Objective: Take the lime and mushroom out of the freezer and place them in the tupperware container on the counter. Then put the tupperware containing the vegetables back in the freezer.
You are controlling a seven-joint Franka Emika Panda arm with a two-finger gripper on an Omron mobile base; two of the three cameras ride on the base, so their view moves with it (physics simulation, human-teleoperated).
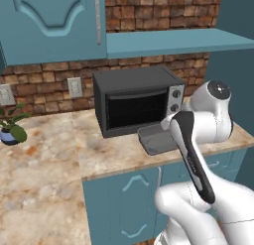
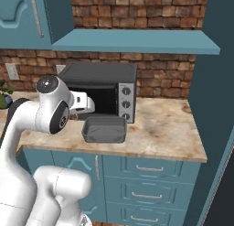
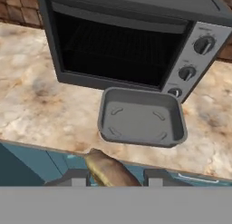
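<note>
1. Between my fingertips, in the hand view, sits the mushroom (image 3: pixel 108 170), tan and lumpy; my gripper (image 3: pixel 113 177) is closed on it.
2. Just beyond it the tray (image 3: pixel 141 119) lies empty on the counter (image 3: pixel 41 109), near the front edge.
3. Behind the tray, touching or nearly so, stands the toaster oven (image 3: pixel 131 41).
4. Far left on the counter is a potted plant (image 1: pixel 11 126).

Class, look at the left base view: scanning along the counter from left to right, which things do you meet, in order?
Potted plant → toaster oven → tupperware container, lying on the counter in front of the oven's right part, partly hidden by the robot's arm.
</note>
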